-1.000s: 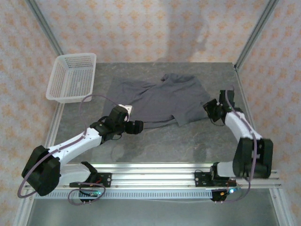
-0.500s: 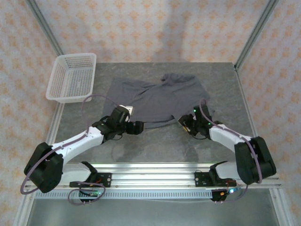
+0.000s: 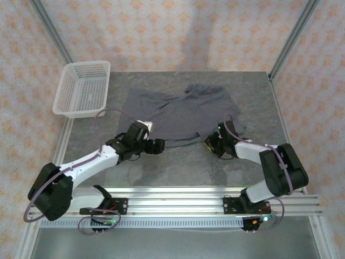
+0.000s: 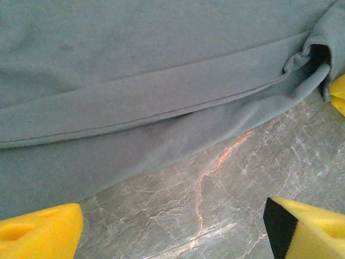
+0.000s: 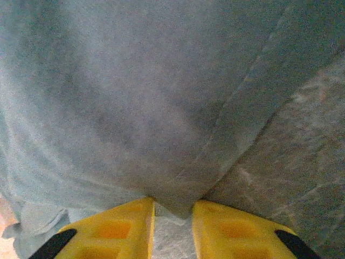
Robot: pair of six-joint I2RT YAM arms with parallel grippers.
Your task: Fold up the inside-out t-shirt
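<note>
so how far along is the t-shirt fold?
Done: nothing folded yet; the t-shirt lies spread and rumpled on the table. In hand: the right claw is closing on its near hem corner; the left claw hangs open over the near hem. Left: every fold.

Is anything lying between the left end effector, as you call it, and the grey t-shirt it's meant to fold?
Nothing visible does. The left end effector hangs open just short of the t-shirt, facing its near hem, with only bare table between them. The white basket sits apart at the far left corner.
</note>
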